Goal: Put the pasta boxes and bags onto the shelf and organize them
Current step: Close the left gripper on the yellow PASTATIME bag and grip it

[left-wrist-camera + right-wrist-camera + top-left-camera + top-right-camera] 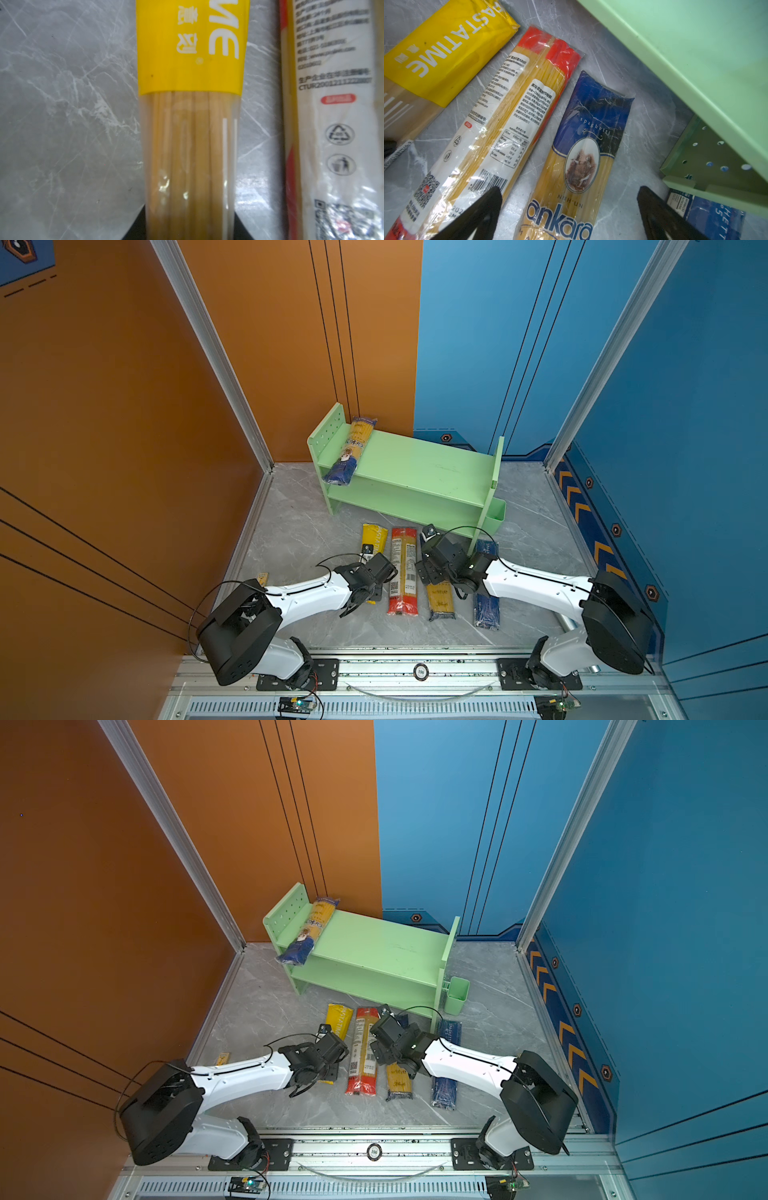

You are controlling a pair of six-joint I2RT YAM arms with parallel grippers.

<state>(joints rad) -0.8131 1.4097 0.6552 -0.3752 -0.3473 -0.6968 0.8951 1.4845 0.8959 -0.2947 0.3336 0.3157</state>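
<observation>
Grey marble tabletop [299,531]; orange wall [124,406], blue wall [498,344]. We list a green shelf [415,464] at the back. One yellow-and-blue bag [351,450] lies across its top tier's left end, blue end overhanging the front.

Four packs lie side by side before the shelf, long axes pointing towards it:
- yellow bag [374,537], pinched between the left fingers [137,232]
- red-ended bag [402,572]
- second yellow-and-blue bag [441,601], under the spread, empty right fingers [481,212]
- dark blue box [487,610]

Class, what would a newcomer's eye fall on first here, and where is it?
A light green shelf stands at the back, one yellow-and-blue bag lying across its top tier's left end. In front lie four more packs in a row; the left gripper clasps the yellow bag, the right gripper hangs open over a second yellow-and-blue bag.
</observation>
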